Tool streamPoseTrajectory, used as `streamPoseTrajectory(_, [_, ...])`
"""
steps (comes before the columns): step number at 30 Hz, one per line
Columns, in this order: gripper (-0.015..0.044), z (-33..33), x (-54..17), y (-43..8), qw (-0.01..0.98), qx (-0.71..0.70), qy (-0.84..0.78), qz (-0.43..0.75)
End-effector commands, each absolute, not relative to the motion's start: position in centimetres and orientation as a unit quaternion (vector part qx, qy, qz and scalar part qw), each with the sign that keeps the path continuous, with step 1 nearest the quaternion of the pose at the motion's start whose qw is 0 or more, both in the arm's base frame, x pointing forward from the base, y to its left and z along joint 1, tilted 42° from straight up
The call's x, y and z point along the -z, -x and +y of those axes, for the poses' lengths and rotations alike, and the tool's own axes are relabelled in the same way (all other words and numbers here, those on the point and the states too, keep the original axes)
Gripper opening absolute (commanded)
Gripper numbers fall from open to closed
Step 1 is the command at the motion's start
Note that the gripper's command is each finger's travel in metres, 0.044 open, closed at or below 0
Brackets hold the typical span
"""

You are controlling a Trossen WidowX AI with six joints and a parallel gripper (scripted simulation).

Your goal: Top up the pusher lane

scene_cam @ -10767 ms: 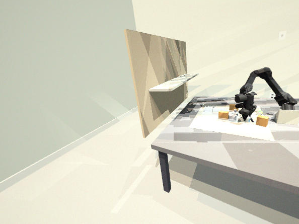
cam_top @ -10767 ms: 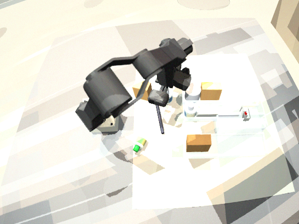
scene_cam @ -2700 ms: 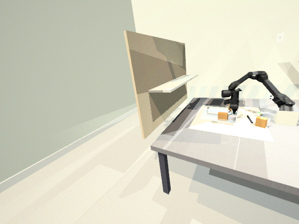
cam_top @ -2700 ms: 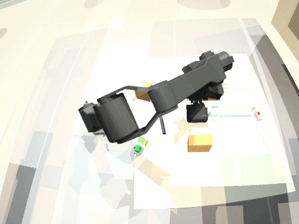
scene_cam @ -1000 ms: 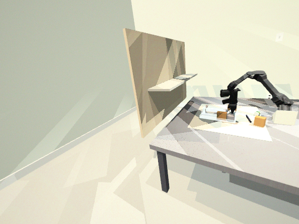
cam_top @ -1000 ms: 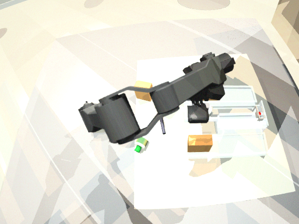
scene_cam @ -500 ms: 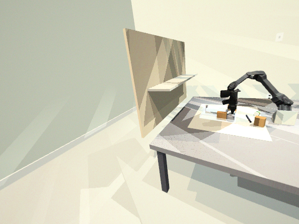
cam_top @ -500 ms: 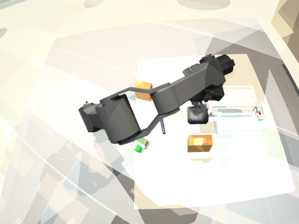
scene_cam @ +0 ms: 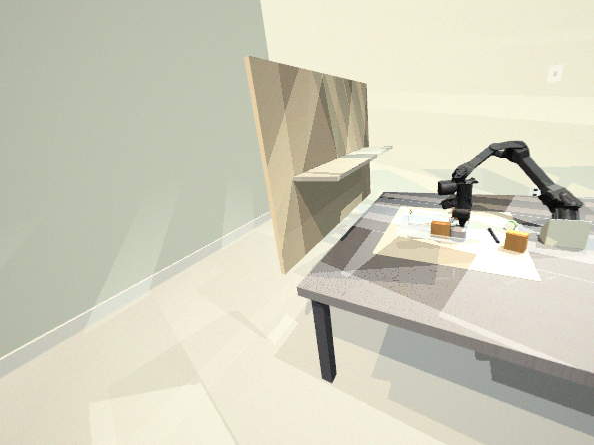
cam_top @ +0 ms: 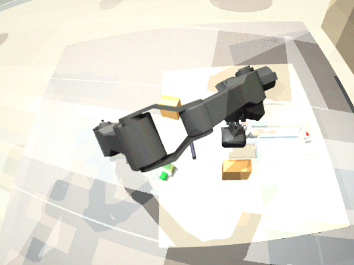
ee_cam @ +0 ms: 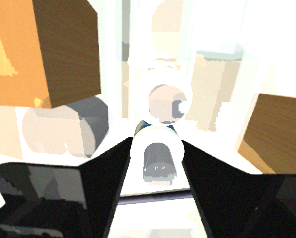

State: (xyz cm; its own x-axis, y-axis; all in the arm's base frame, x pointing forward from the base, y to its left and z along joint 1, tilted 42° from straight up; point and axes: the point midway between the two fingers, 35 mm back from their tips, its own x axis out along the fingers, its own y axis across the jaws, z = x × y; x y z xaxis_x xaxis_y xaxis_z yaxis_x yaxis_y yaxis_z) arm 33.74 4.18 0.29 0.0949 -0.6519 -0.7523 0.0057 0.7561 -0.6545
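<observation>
My gripper point(ee_cam: 155, 142) point(scene_cam: 463, 225) is shut on a jar with a white rim and grey top point(ee_cam: 159, 162), seen from above in the wrist view. The jar stands about upright at the front end of the sprung lane point(cam_top: 279, 136) point(ee_cam: 126, 35). Another pale-topped jar point(ee_cam: 168, 104) is directly ahead, between the lane's clear walls. A bit of blue shows between the two tops. Whether they touch, and how high the held jar's base is, I cannot tell. The low front stop is hidden. A red mark point(cam_top: 307, 134) point(scene_cam: 410, 211) shows at the lane's back end.
An orange block point(ee_cam: 67, 55) point(scene_cam: 440, 228) and a wide round tin point(ee_cam: 60, 130) point(scene_cam: 458, 232) are left of the lane; another orange block point(cam_top: 236, 170) point(ee_cam: 272, 132) is right. A third block point(cam_top: 170, 108) point(scene_cam: 516, 241), a dark pen point(cam_top: 193, 150) point(scene_cam: 493, 235) and a green-capped jar point(cam_top: 167, 171) lie farther off.
</observation>
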Motion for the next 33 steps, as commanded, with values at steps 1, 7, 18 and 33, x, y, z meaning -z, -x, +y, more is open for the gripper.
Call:
streamPoseTrajectory(1, [0.0,3.92,-0.23,-34.03,0.697,0.24,0.258,0.625])
streamPoseTrajectory(7, [0.0,3.77,-0.08,-34.01,0.697,0.24,0.258,0.625])
streamPoseTrajectory(18, [0.0,3.62,0.09,-33.98,0.697,0.24,0.258,0.625])
streamPoseTrajectory(33, [0.0,3.61,0.11,-33.75,0.697,0.24,0.258,0.625])
